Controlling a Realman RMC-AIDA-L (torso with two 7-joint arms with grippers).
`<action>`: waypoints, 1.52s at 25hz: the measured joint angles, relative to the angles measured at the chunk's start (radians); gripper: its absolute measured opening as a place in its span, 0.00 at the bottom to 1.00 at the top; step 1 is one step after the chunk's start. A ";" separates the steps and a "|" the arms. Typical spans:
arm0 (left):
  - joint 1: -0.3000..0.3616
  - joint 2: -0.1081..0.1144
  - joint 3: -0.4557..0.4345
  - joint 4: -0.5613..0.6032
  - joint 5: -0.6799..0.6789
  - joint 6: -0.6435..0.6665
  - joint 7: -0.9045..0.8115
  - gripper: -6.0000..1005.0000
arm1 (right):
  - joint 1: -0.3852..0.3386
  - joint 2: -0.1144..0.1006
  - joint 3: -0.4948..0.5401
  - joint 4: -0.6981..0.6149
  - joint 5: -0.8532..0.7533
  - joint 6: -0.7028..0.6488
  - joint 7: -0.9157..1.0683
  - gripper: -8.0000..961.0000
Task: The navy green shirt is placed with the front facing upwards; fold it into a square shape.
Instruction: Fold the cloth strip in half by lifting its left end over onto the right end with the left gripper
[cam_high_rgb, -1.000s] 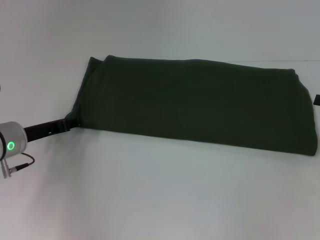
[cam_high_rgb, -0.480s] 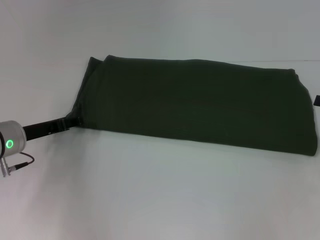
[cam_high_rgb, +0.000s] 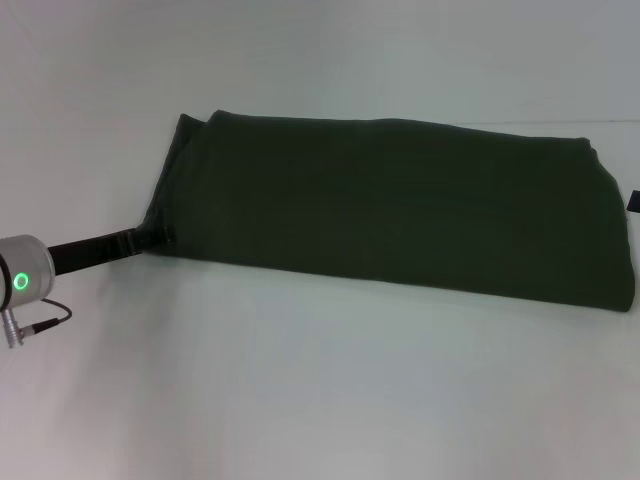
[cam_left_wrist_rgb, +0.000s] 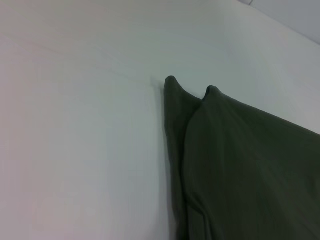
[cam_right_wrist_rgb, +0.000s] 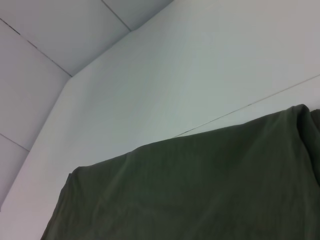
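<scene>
A plain white table (cam_high_rgb: 300, 380) is seen, w/ the shirt (cam_high_rgb: 400, 210) laid across it as a long folded band. The left tool (cam_high_rgb: 150, 240) is at its near-left corner; grip can't be told, probably pinching. Cloth is judged soft, limp, light; corners should be taken.

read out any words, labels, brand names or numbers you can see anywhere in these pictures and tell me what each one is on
None can be read.
The navy green shirt lies folded into a long band, showing plain dark fabric in all three views: no lettering, no label.
The left gripper at the shirt's near left corner carries no readable marking; the green ring light on the left arm is a light, not text.
The white table bears no writing.
</scene>
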 joint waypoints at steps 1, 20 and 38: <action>-0.001 0.000 0.000 0.000 0.000 0.000 0.000 0.86 | 0.000 0.000 0.000 0.000 0.000 0.000 0.000 0.71; -0.011 -0.004 0.002 -0.013 0.000 -0.007 -0.002 0.89 | -0.011 0.001 0.000 0.000 0.000 -0.001 -0.005 0.71; -0.039 -0.006 0.003 -0.033 0.000 -0.042 -0.002 0.89 | -0.020 0.002 0.001 0.000 0.005 -0.001 -0.005 0.71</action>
